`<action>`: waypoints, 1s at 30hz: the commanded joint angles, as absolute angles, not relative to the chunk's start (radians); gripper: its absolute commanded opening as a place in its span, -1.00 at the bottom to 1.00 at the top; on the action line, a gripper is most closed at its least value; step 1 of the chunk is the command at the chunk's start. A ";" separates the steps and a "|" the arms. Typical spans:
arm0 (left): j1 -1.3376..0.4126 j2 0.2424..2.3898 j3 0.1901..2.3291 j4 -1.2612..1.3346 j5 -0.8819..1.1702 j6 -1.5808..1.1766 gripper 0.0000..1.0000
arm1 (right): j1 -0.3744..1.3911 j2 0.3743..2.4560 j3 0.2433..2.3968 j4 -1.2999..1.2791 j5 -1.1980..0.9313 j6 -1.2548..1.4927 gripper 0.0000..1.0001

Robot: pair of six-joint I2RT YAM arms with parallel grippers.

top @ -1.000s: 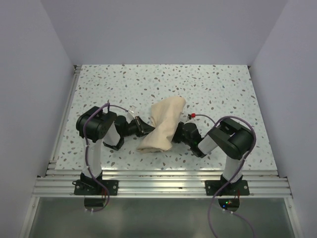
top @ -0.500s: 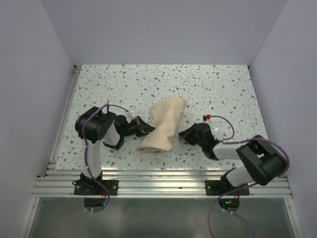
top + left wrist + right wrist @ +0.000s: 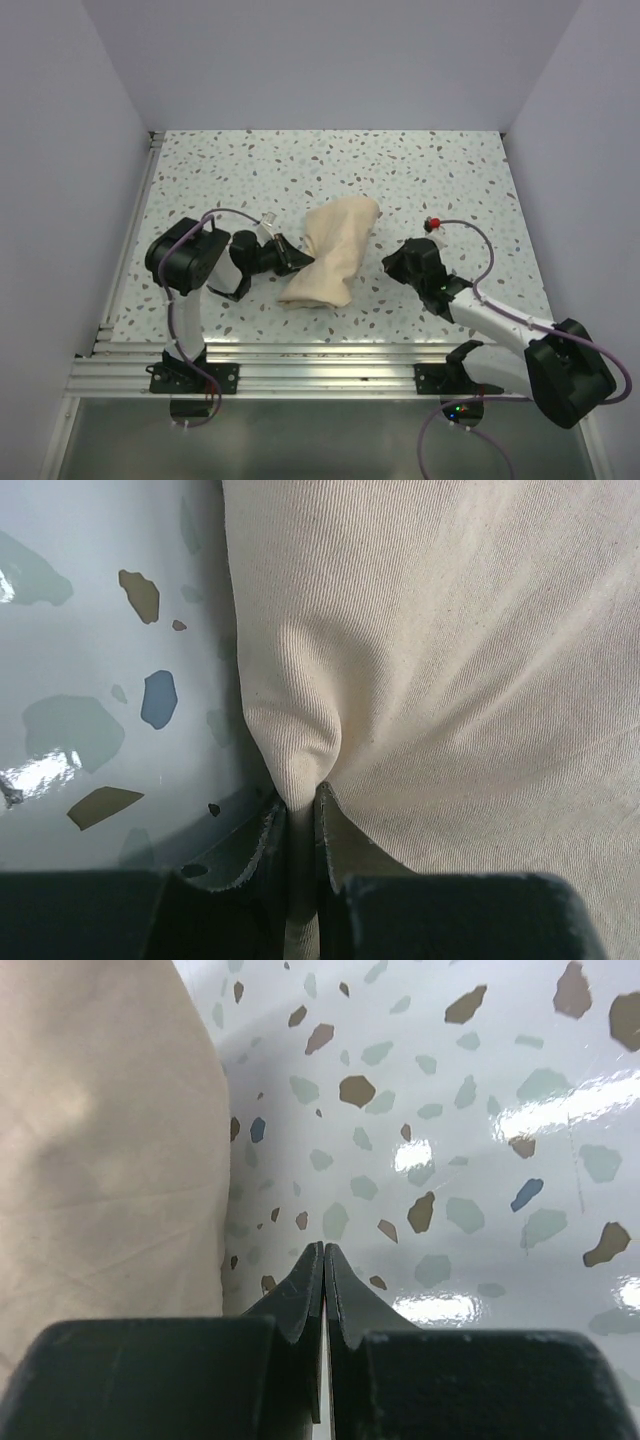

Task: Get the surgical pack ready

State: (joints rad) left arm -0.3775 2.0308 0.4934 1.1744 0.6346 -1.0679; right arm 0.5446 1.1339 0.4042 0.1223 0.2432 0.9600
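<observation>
The surgical pack [image 3: 330, 252] is a tan-beige cloth bundle lying mid-table, narrowed at its waist. My left gripper [image 3: 296, 262] is shut on a fold of its cloth at the bundle's left side; the left wrist view shows the cloth [image 3: 430, 660] pinched between the jaws of that gripper [image 3: 300, 798]. My right gripper [image 3: 388, 265] is shut and empty, a little to the right of the bundle, apart from it. In the right wrist view the gripper [image 3: 324, 1250] sits over bare table with the bundle [image 3: 100, 1130] at the left. Tray, instruments and packets are hidden.
The speckled table [image 3: 440, 180] is walled at the left, right and back. A metal rail [image 3: 320, 350] runs along the near edge, with the arm bases on it. A red-tipped cable [image 3: 434, 223] arcs over my right arm.
My right gripper has let go of the bundle's right side and drawn back to the right, its arm swinging out low. The left gripper keeps its hold; the bundle has barely shifted.
</observation>
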 commanded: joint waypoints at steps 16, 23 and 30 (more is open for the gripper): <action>-0.558 1.796 0.531 0.709 0.267 -0.884 -1.00 | 0.488 0.986 0.488 -0.124 0.391 0.824 -1.00; -0.652 1.769 0.590 0.680 0.166 -0.861 -1.00 | 0.480 0.922 0.492 -0.215 0.460 0.811 -1.00; -0.729 1.747 0.646 0.663 0.106 -0.819 -0.86 | 0.468 0.885 0.525 -0.288 0.515 0.787 -1.00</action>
State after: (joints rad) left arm -0.6987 1.7714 0.6178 0.7025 0.1368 -0.8425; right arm 0.4763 0.9070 0.4694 -0.2352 0.4385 0.8150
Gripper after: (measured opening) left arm 0.155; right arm 0.008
